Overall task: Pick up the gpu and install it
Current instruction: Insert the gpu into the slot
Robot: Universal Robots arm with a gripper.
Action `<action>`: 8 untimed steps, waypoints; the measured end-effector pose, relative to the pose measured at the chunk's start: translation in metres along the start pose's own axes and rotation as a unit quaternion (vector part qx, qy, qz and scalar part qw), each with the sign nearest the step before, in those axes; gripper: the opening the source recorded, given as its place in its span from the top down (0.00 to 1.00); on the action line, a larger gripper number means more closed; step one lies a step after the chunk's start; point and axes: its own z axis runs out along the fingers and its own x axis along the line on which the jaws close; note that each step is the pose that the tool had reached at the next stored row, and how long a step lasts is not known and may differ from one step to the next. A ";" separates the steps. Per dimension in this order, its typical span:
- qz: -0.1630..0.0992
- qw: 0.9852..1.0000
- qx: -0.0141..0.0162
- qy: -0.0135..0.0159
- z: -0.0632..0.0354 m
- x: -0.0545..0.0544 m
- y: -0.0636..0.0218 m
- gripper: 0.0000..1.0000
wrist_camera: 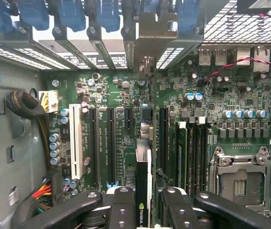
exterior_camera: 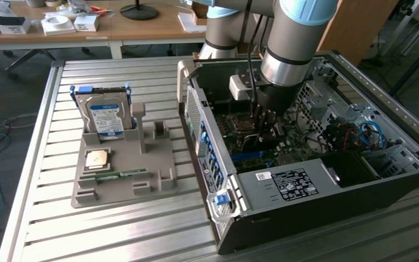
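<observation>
We read 1 brand: the green NVIDIA logo, lettering partly seen, on the edge of the gpu (wrist_camera: 143, 183). White sticker (exterior_camera: 292, 184) on the metal cage (exterior_camera: 268, 199) has print too small to read. The same goes for the blue label (exterior_camera: 107, 121) on the hard drive (exterior_camera: 100, 103).

The desk (exterior_camera: 122, 234) is ribbed bare metal with a dull satin sheen. Toward its edge on the exterior view's left, the holder (exterior_camera: 122, 174) looks like matt grey plastic, and the hard drive (exterior_camera: 106, 117) standing in it carries a glossy label. The computer case (exterior_camera: 326, 215) is dark painted sheet metal. The motherboard (wrist_camera: 126, 95) is lacquered green. The gripper (wrist_camera: 145, 202) is smooth glossy black and the gpu (wrist_camera: 143, 171) matt dark.
</observation>
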 end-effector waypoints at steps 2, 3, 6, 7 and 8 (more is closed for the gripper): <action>0.000 1.000 0.000 0.000 0.0001 0.000 0.0000 0.74; 0.000 1.000 0.000 0.000 0.0001 0.000 0.0002 0.74; 0.000 1.000 0.000 0.000 0.0002 0.000 0.0008 0.74; 0.000 1.000 0.000 0.000 0.0005 0.000 0.0008 0.74; 0.000 1.000 0.000 0.000 0.0014 0.000 0.0008 0.74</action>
